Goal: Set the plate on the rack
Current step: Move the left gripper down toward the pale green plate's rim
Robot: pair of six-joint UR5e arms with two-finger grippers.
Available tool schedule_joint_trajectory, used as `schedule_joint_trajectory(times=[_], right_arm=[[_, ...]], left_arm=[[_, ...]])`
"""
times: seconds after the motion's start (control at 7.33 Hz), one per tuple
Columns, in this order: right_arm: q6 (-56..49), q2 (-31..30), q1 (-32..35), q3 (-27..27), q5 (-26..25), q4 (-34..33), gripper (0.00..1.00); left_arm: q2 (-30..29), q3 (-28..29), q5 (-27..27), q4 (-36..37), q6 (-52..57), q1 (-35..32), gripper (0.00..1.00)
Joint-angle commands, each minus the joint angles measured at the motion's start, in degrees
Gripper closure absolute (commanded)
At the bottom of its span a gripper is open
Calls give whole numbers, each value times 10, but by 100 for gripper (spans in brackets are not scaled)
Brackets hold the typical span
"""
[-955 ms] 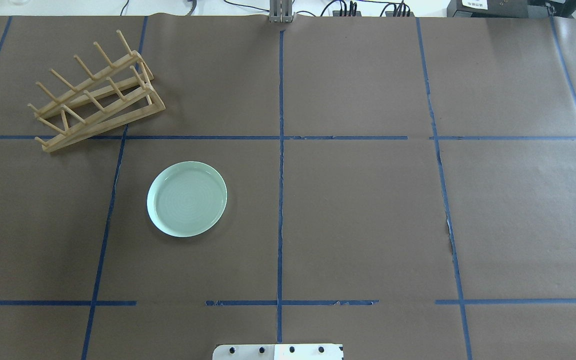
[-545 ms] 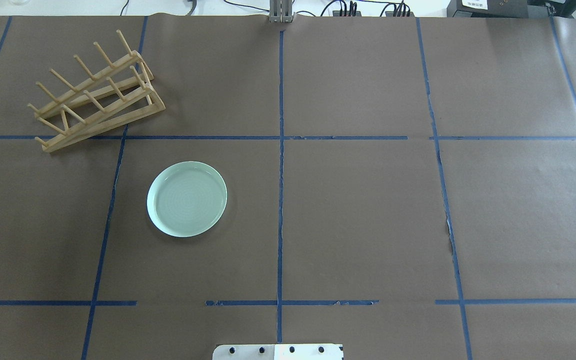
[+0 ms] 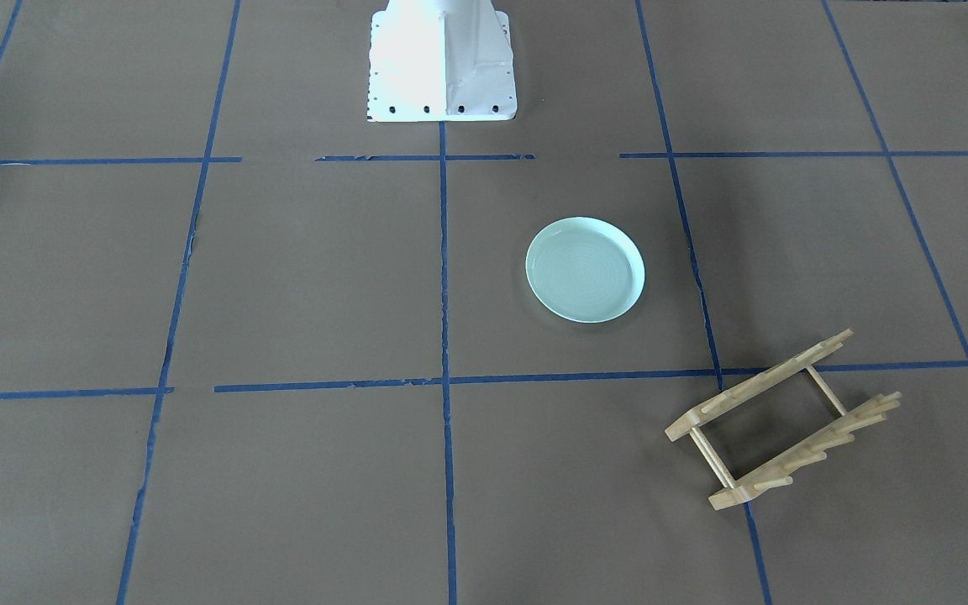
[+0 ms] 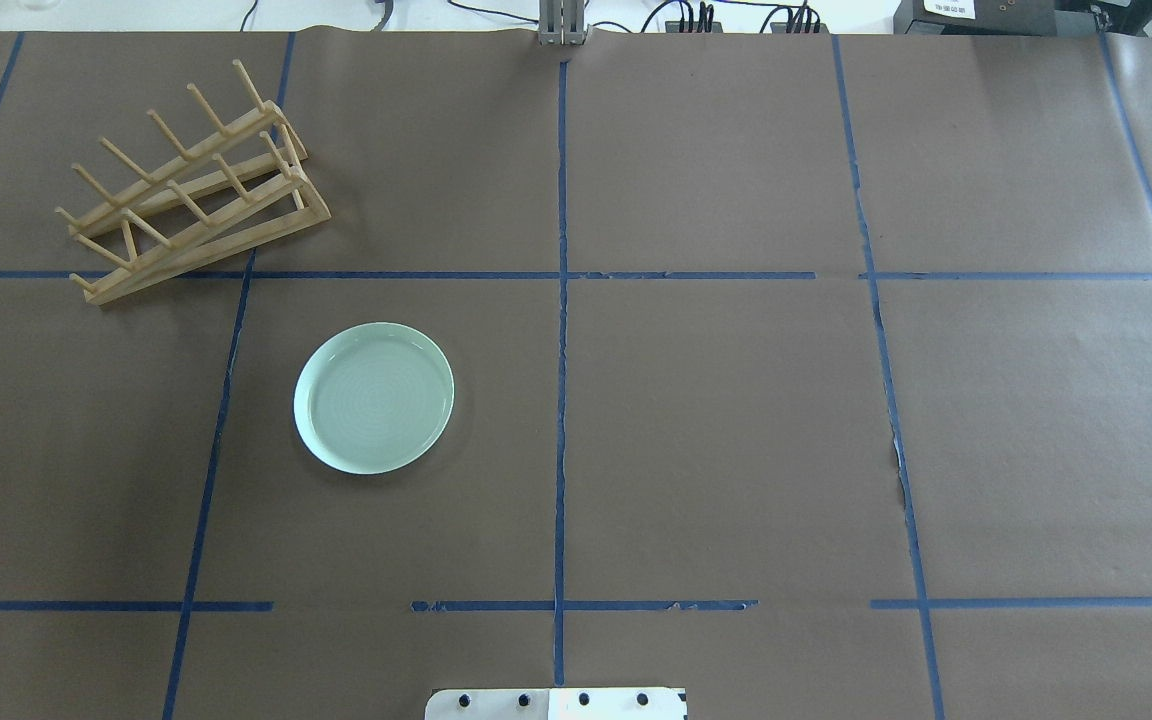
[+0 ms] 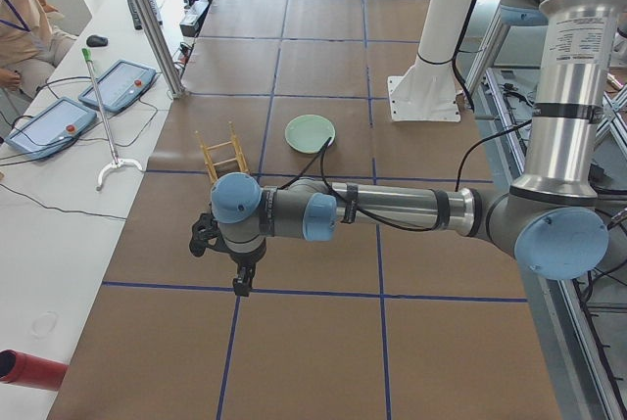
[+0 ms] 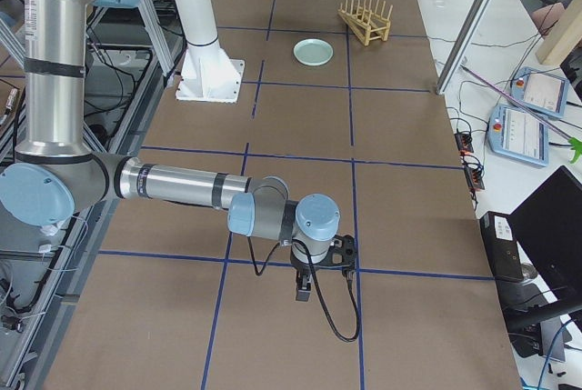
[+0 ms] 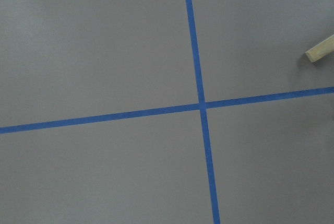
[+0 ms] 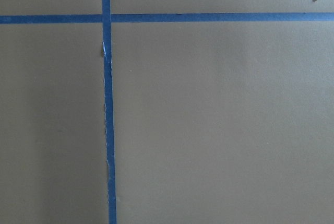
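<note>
While round pale mint-green plate point(image 4: 374, 397) lies flat left of table point(image 4: 736, 450) centre, apart from light-wood pegged rack point(image 4: 198, 190) near far left corner, opening of left gripper point(image 5: 240, 283) and right gripper point(image 6: 305, 292) cannot be told

One plate point(image 4: 374, 397) and one rack point(image 4: 198, 195) are sitting on the bench point(image 4: 716, 420). Two arms are reaching over it, a left arm point(image 5: 392, 210) and a right arm point(image 6: 173, 183), each carrying one gripper: left gripper point(image 5: 240, 287), right gripper point(image 6: 303, 294). Two control tablets point(image 5: 44, 126) are lying beside it.
</note>
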Motion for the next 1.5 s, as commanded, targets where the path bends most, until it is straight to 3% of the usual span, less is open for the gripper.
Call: schedule_joint_trajectory(times=[0.0,0.27,0.41,0.55,0.82,1.09,1.36], right_arm=[[0,0,0,0,0,0,0],[1,0,0,0,0,0,0],[1,0,0,0,0,0,0],[0,0,0,0,0,0,0],[1,0,0,0,0,0,0],[0,0,0,0,0,0,0],[1,0,0,0,0,0,0]], left_arm=[[-11,-75,-8,-35,-235,103,0],[-84,-102,5,-54,-468,200,0],[-131,-107,56,-54,-611,265,0],[-167,-103,84,-53,-683,327,0],[-218,-64,172,-46,-772,432,0],[-314,24,189,26,-781,476,0],[-355,57,228,28,-798,515,0]])
